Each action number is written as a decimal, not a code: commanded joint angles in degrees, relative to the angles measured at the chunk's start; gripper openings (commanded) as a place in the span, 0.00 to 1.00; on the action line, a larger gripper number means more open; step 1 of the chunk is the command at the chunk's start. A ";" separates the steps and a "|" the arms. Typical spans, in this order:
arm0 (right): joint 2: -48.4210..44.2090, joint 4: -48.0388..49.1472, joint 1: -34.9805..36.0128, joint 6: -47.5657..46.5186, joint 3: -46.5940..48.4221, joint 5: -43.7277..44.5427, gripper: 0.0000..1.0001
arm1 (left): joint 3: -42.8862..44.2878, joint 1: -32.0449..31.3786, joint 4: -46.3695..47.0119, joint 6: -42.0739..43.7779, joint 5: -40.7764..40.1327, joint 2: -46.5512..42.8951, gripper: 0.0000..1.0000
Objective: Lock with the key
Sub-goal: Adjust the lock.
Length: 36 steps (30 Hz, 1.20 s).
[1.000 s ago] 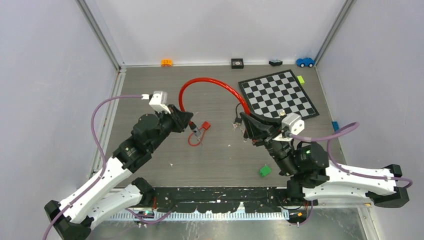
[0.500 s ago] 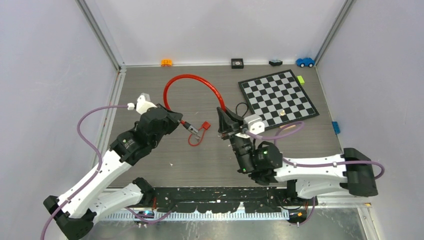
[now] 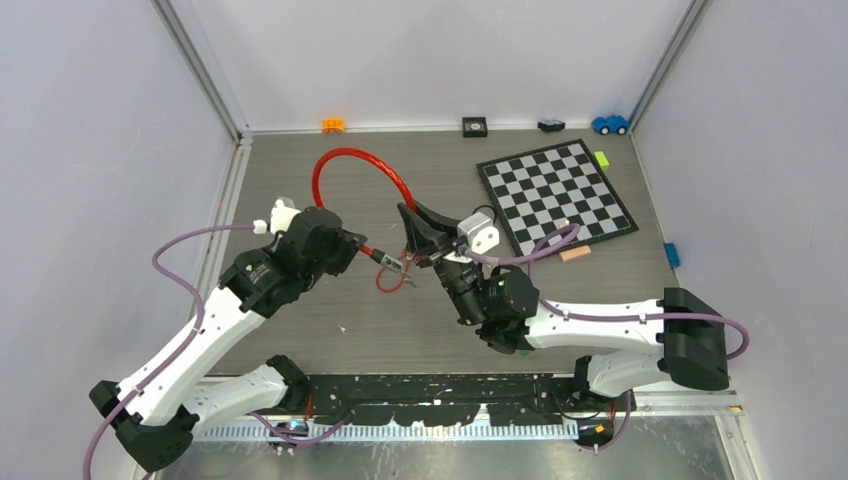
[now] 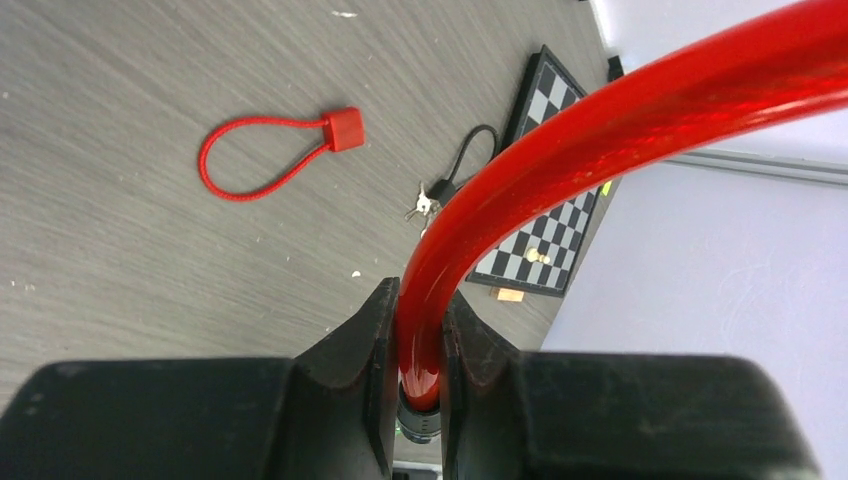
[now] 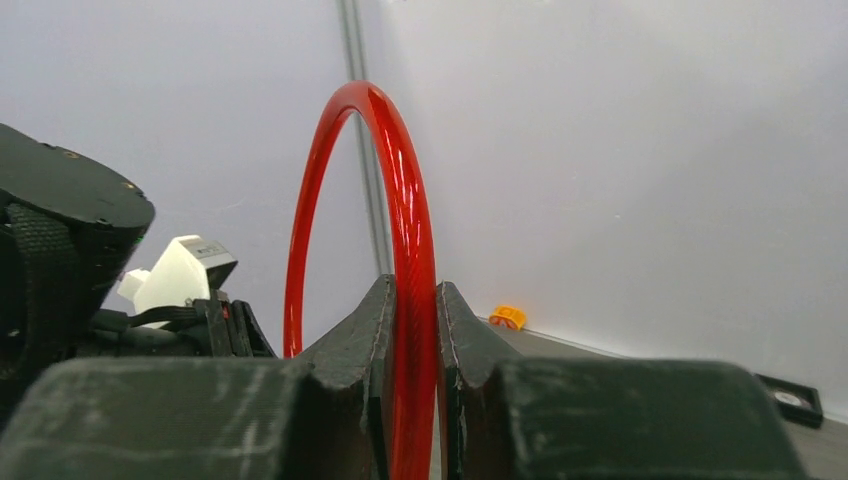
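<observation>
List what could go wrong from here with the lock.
1. Both the left gripper and right gripper are shut on the cable; its bent loop may spring apart if either lets go.
2. The key sticks out of the lock, so it could be knocked.
3. The strap lies by the cable ends and could snag.

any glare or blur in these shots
Top external: even, soft light, sharp throughout, faint shadows. Left wrist: the red cable near the lens is slightly soft with a pale sheen; the cord loop is crisp. Right wrist: a white glare streak runs along the cable; the dark fingers are underlit.
</observation>
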 commanded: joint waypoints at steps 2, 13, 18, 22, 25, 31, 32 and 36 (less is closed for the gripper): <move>-0.37 1.06 -2.52 8.47 2.16 -10.54 0.01 | 2.36 0.12 -2.77 -8.06 2.67 -0.27 0.00; 4.83 4.57 -3.79 13.07 3.85 -12.24 0.01 | 1.00 0.12 -0.03 -12.39 5.67 -1.93 0.00; 5.17 4.54 -3.79 13.40 3.55 -12.99 0.01 | 1.20 0.12 -0.23 -12.64 5.35 -2.13 0.00; 4.82 4.10 -3.79 12.52 3.00 -13.36 0.01 | 0.96 0.12 0.00 -12.90 5.24 -2.50 0.00; 4.61 3.91 -3.79 11.52 2.47 -13.46 0.01 | 0.90 0.12 0.42 -12.93 5.24 -2.70 0.00; 3.84 3.63 -3.79 9.97 1.62 -13.57 0.01 | 0.94 0.11 0.65 -12.84 4.81 -2.97 0.00; 3.62 3.55 -3.80 9.70 1.51 -13.57 0.01 | 0.88 0.12 0.59 -12.84 4.80 -3.08 0.00; 3.07 2.94 -3.79 8.57 1.22 -13.77 0.01 | 0.68 0.10 0.78 -13.10 4.89 -3.29 0.00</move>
